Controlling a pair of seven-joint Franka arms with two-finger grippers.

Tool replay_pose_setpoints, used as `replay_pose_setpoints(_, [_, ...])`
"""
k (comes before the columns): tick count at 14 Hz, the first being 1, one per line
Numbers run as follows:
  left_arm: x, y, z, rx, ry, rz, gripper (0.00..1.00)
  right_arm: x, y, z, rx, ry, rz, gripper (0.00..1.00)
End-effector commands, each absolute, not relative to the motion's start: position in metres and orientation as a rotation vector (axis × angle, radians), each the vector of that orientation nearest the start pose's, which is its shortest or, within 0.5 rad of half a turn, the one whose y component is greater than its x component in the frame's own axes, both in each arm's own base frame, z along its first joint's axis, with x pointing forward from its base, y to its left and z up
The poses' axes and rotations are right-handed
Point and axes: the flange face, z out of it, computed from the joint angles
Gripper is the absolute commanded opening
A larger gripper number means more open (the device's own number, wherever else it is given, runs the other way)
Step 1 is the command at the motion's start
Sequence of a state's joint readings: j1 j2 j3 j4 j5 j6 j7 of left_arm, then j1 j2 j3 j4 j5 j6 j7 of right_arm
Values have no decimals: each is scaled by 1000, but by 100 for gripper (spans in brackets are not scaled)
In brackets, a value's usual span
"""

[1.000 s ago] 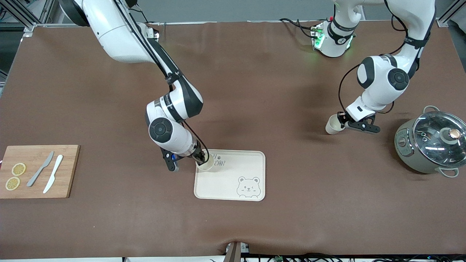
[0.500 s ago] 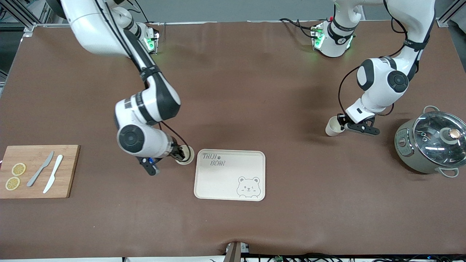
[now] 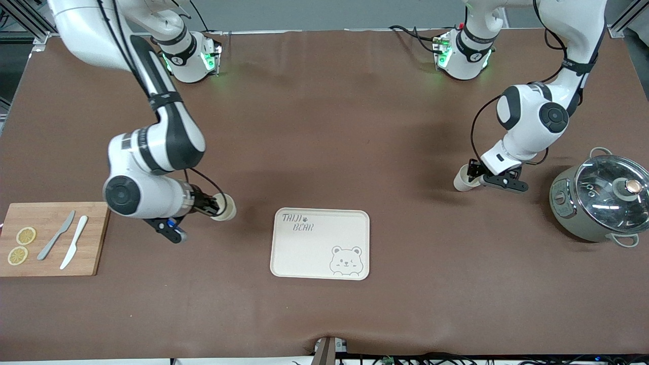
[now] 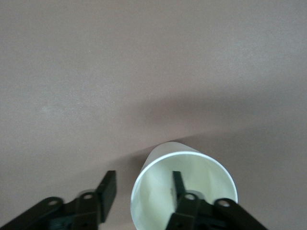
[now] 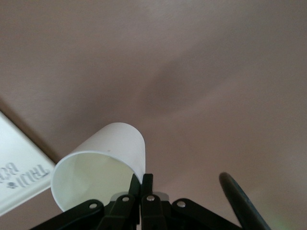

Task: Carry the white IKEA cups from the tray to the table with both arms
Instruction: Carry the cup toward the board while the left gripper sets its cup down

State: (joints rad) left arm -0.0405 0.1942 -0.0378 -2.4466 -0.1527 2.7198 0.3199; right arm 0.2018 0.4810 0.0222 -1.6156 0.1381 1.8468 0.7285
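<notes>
Tray (image 3: pixel 320 253) reads "TAIJI BEAR"; right claw (image 3: pixel 215 209) pinches cup (image 3: pixel 226 209) rim; left claw (image 3: pixel 472 173) open astride cup (image 3: pixel 461 180) wall.

Legible text: one item
Cream tray (image 3: pixel 320 253), near the desk's middle: "TAIJI BEAR" hand-lettered in its corner, above a bear drawing (image 3: pixel 346 260).

A brown table (image 3: pixel 324 126) is seen. A cream tray (image 3: pixel 320 244) lies near its middle, a wooden cutting board (image 3: pixel 53 238) toward the right arm's end, a lidded pot (image 3: pixel 601 196) toward the left arm's end. The right arm's cup appears lifted.
</notes>
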Motion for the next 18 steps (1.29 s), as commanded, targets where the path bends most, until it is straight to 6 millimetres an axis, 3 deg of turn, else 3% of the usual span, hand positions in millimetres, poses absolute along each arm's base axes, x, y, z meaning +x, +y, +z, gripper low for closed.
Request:
replay_pose_setpoints(1, [499, -35, 232, -3184, 430, -174, 100, 614, 100, 337, -2999, 695, 454, 0])
replay_pose_setpoints(5, [503, -38, 244, -3184, 423, -206, 100, 612, 29, 319, -3045, 539, 443, 0])
replay_pose_setpoints(9, [519, -38, 278, -3201, 417, -198, 100, 611, -30, 306, -3059, 433, 412, 0])
replay_pose_setpoints(13, [540, -48, 325, -3237, 374, -146, 100, 609, -57, 298, -3058, 361, 375, 0])
replay_pose_setpoints(15, [554, -54, 354, -3252, 340, -97, 100, 606, -81, 288, -3034, 390, 389, 0])
replay_pose_setpoints(18, [574, -71, 401, -3257, 289, -81, 100, 604, -84, 282, -3033, 370, 401, 0])
